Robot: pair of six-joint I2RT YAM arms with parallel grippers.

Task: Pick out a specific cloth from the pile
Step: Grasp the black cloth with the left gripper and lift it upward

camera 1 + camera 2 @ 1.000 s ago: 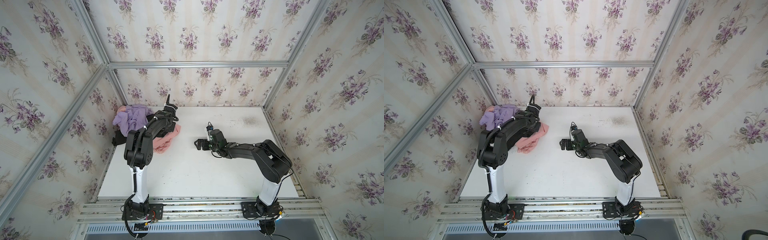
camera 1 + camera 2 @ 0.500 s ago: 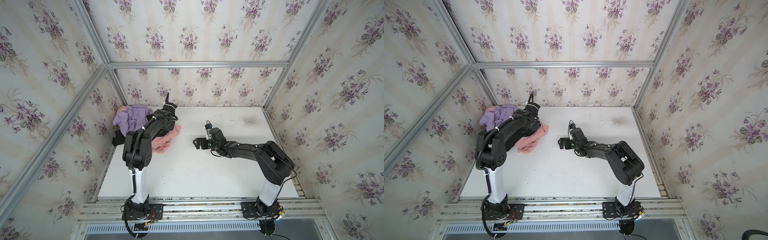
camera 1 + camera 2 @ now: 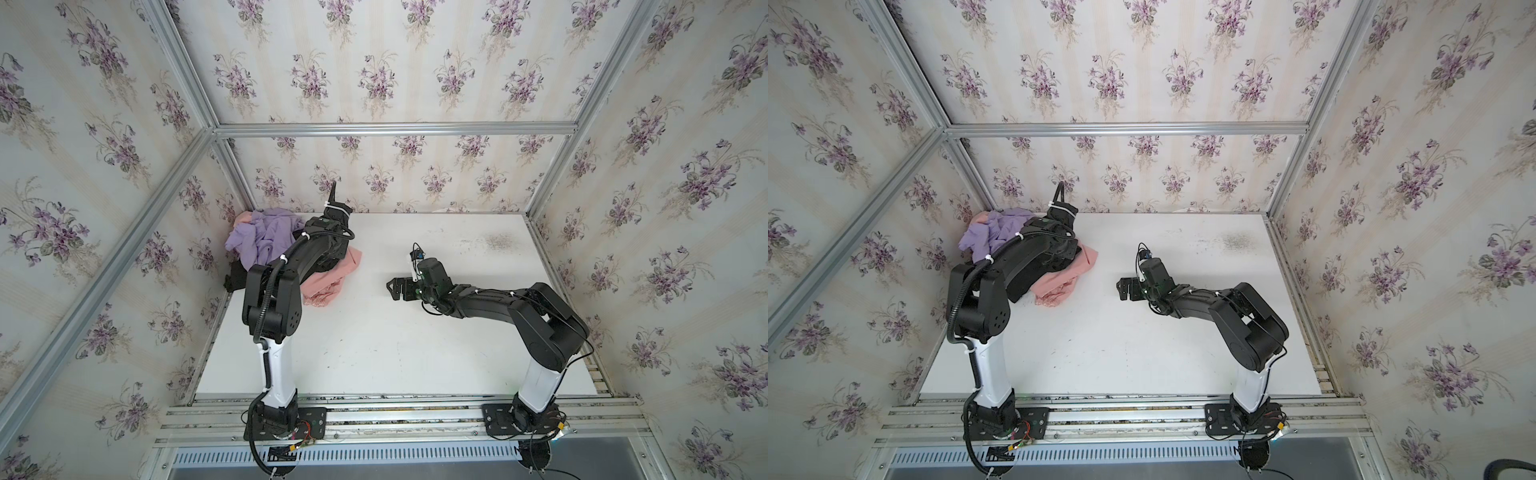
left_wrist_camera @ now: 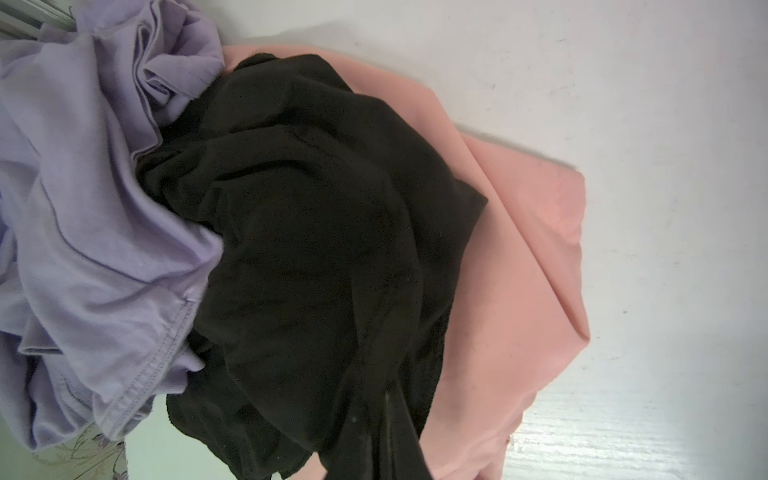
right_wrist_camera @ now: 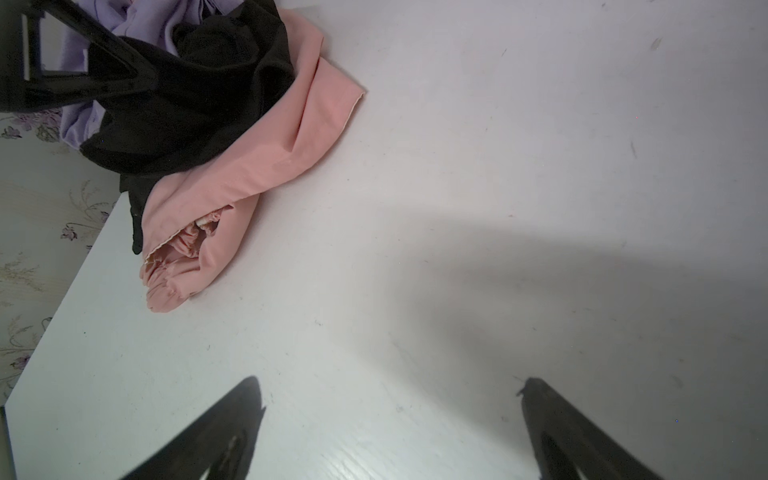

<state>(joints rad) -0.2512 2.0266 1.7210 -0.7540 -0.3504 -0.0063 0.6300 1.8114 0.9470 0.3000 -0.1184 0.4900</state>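
Half-buried in the cloth (image 4: 316, 232), left pincer (image 5: 141, 79) seemingly clamps it; right pincer (image 5: 390, 386) gapes empty.

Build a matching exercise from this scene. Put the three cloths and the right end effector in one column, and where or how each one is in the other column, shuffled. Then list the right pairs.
Column one
1. black cloth
2. lilac cloth
3. pink cloth
4. right end effector

Column two
A. open, over bare table
B. outermost, toward the table's middle
C. in the table's back left corner
D. between the other two cloths

Pairs: 1-D, 2-C, 3-B, 4-A
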